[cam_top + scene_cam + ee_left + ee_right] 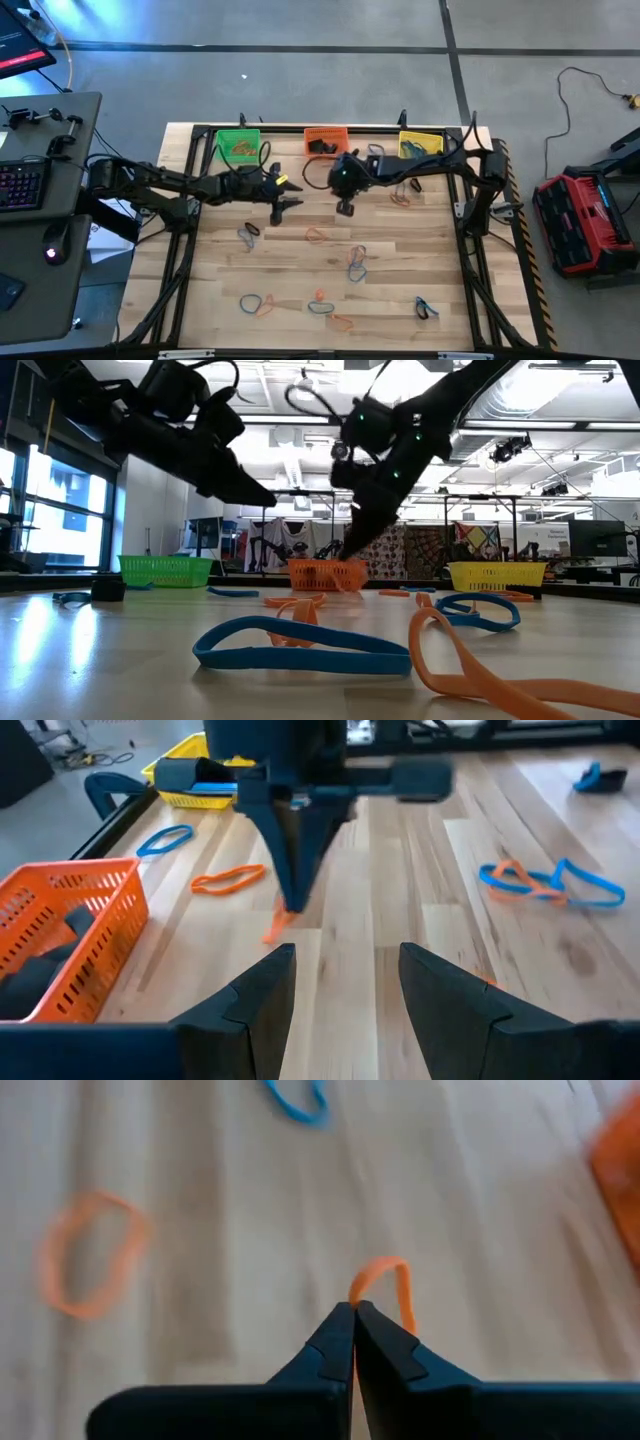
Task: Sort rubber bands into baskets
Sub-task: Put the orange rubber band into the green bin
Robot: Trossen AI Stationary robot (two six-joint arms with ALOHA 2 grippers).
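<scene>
Both hands aloft, right hand (354,1312) pinched.

A robotics lab or workshop: the wooden table (300,270) stands on a bare concrete floor (300,90), a desk with a backlit keyboard (22,186) beside the left arm, and exposed ceiling lights (575,425) and monitors (597,540) beyond the arms.

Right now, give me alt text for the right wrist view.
The right pincer, shut, pinches an orange rubber band above the wooden table. Another orange band and a blue band lie beyond.
</scene>
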